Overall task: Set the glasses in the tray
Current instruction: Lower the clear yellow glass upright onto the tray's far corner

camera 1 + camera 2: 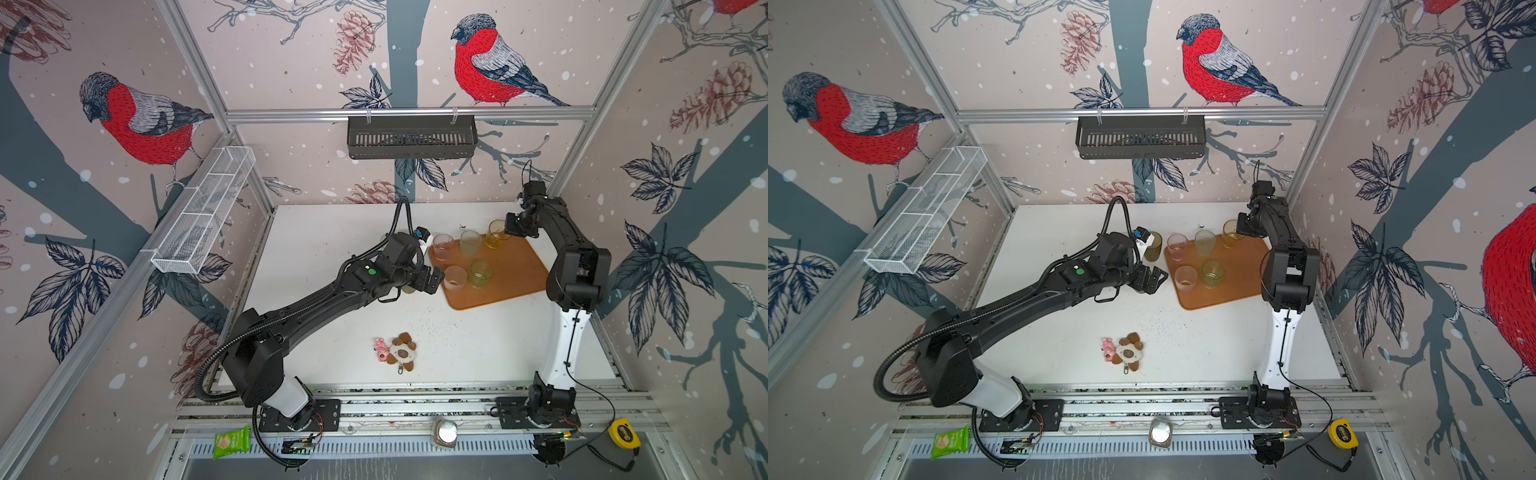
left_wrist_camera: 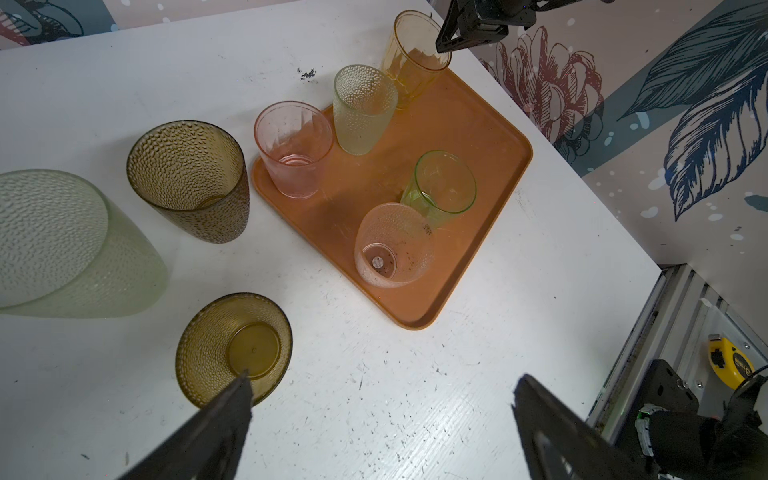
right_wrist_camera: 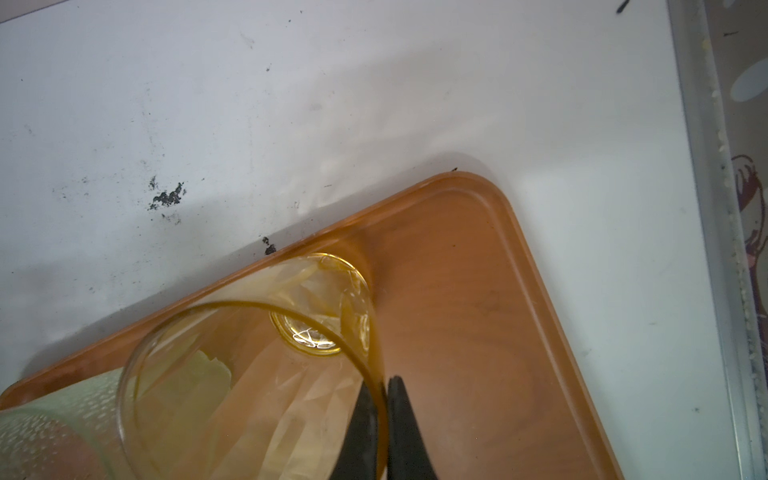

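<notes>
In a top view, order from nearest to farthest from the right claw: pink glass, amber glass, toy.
1. Amber glass, in the right claw, far corner of the tray.
2. Pink glass, tray's left end.
3. Toy, at the front.

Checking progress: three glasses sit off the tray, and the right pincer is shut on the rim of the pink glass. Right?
No: the right pincer is shut on the rim of the amber glass, not the pink glass, as the right wrist view shows. Three glasses do sit off the tray.
</notes>
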{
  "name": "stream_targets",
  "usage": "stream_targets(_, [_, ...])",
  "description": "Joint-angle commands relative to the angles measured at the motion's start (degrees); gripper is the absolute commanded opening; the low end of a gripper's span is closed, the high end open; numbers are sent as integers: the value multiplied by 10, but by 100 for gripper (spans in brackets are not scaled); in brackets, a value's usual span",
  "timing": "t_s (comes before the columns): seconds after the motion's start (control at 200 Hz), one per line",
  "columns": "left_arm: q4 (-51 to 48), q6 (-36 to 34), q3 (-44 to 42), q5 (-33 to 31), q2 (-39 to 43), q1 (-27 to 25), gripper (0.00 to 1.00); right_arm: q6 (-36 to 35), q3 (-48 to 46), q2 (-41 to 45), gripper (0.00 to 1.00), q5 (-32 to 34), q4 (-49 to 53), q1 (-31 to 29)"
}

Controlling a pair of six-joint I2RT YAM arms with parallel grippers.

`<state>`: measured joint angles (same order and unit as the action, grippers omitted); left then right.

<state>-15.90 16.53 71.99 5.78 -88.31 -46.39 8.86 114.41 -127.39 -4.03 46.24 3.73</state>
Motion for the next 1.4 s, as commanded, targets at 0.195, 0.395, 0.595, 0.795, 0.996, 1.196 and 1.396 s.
stream_targets(0.195, [3, -4, 2, -8, 6, 0, 98, 1, -6, 6, 2, -4, 1, -7])
stream_targets(0.395, [6, 1, -5, -6, 13, 0, 98, 2, -16, 14, 2, -2, -1, -8])
stream_targets(0.595, [10, 7, -16, -8, 25, 0, 98, 1, -19, 16, 2, -1, 1, -13])
stream_targets(0.795, [13, 13, -21, -7, 30, 0, 98, 1, -33, 26, 3, 3, 1, -13])
stream_targets(0.996, [19, 18, -34, -8, 44, -1, 98, 0, -39, 31, 3, 5, 1, -14])
stream_targets(1.196, [18, 21, -42, -11, 56, -2, 98, -2, -43, 33, 4, 6, 1, -14])
stream_targets(1.396, [20, 23, -47, -13, 63, -4, 98, 1, -57, 42, 5, 8, -5, -16])
